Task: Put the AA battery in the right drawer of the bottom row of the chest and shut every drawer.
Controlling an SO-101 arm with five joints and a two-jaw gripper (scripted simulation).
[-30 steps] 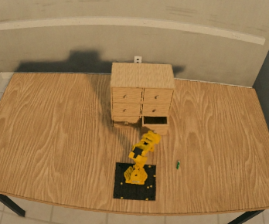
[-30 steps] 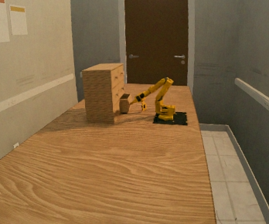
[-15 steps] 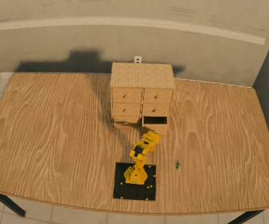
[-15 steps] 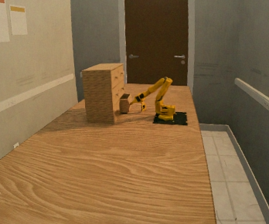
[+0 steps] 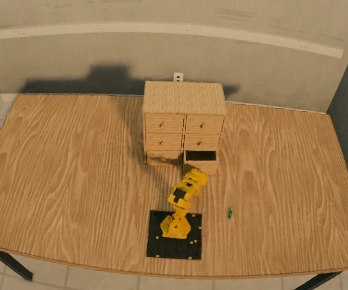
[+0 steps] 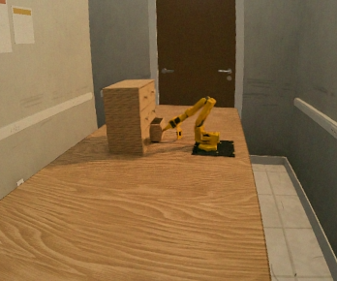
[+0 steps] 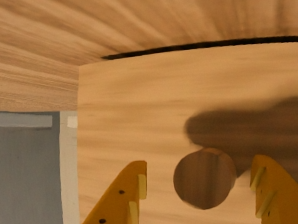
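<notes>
The AA battery (image 5: 230, 213), small and green, lies on the table right of the robot's base. The chest (image 5: 185, 97) (image 6: 122, 116) has its bottom right drawer (image 5: 208, 164) (image 6: 156, 131) (image 7: 125, 100) pulled partly out; the dark inside shows from above. The other drawers look shut. My gripper (image 5: 204, 176) (image 6: 165, 129) (image 7: 200, 169) is at that drawer's front, partly open and holding nothing. In the wrist view the drawer's round knob (image 7: 205, 182) shows between the fingertips, with visible space on both sides. The contents of the drawer cannot be made out.
The robot's black base plate (image 5: 156, 250) (image 6: 228, 150) lies near the front edge of the wooden table (image 5: 71, 200) (image 6: 151, 218). The upper drawers' knobs stick out above the open drawer. A wall stands behind the chest.
</notes>
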